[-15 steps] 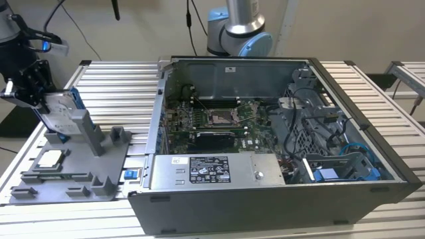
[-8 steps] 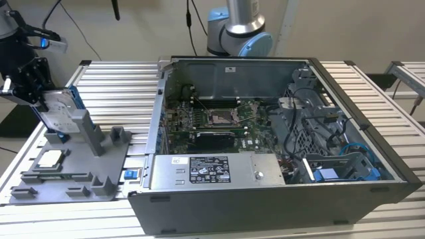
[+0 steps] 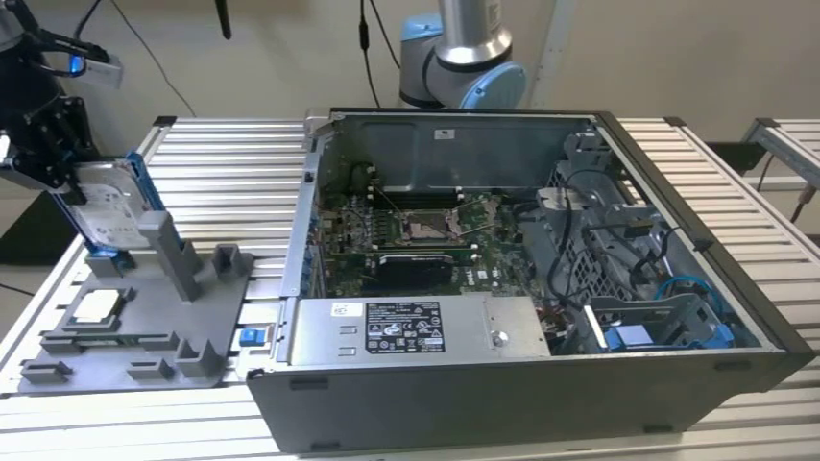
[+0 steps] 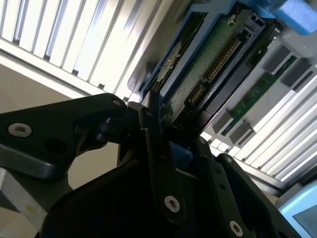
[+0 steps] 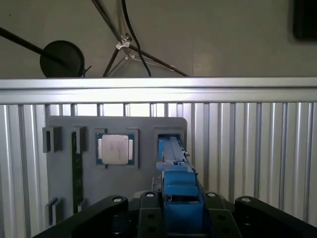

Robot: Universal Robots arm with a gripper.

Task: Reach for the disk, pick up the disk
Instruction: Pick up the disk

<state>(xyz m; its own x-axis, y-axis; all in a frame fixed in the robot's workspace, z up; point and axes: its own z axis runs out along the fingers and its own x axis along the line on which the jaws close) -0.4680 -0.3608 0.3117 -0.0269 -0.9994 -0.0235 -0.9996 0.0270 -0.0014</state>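
The disk (image 3: 109, 206) stands on edge at the exterior view's far left, its silver face with white label showing and a blue frame along its side. Its lower end sits at the tall posts of the grey fixture plate (image 3: 141, 322). My gripper (image 3: 75, 187) comes down over its upper part. In the first wrist view the blue frame of the disk (image 5: 181, 196) lies between the two black fingers of the gripper (image 5: 181, 214), which are shut on it. The second wrist view shows the disk's green underside (image 4: 208, 54) running away from one finger (image 4: 154, 130).
A small square silver chip (image 3: 100, 305) (image 5: 115, 148) lies in a pocket of the fixture plate (image 5: 89, 186). An open computer case (image 3: 513, 269) fills the middle of the slatted metal table (image 3: 230, 163). The arm's base (image 3: 462, 58) stands behind it.
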